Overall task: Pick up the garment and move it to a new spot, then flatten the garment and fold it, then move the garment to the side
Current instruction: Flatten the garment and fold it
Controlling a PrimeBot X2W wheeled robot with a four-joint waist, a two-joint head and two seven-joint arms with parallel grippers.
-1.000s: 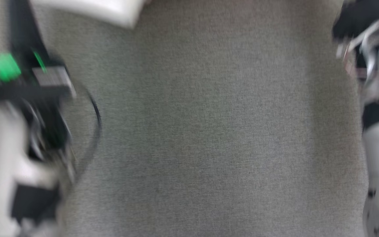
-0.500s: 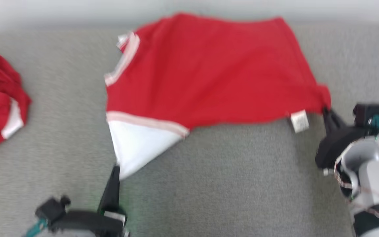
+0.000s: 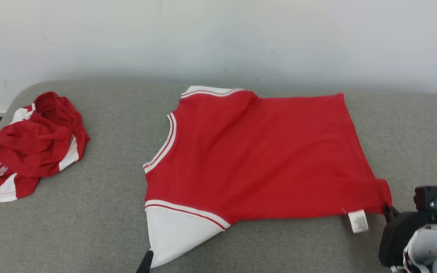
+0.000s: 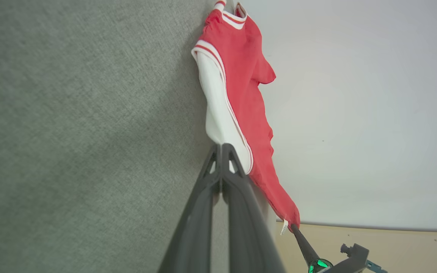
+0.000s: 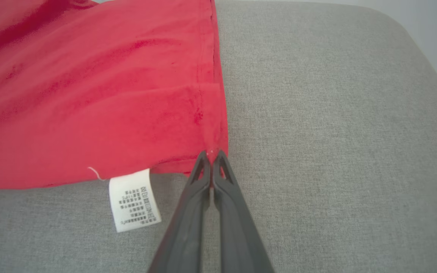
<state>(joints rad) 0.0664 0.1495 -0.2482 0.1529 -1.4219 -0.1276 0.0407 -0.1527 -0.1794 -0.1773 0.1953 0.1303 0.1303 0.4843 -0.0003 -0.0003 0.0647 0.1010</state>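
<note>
Since half a second ago my head view has tilted up; both pinches hold. I have the left gripper (image 4: 221,149) clamped on the white corner of the jersey (image 3: 256,151) and the right gripper (image 5: 211,153) clamped on its hem corner, stretching it flat mid-cushion (image 3: 241,242). Room lies along the front edge; a crumpled garment (image 3: 32,144) crowds the left end.

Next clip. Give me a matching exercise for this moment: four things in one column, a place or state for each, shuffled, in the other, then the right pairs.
Things
1. jersey
2. red bundle
3. white label
4. right gripper

Place or state
A. shut on the jersey's near right corner
B. spread out in the middle of the grey surface
C. crumpled at the left end
D. hanging off the jersey's near edge, above the surface

Pairs: 1-B, 2-C, 3-D, 4-A
</note>
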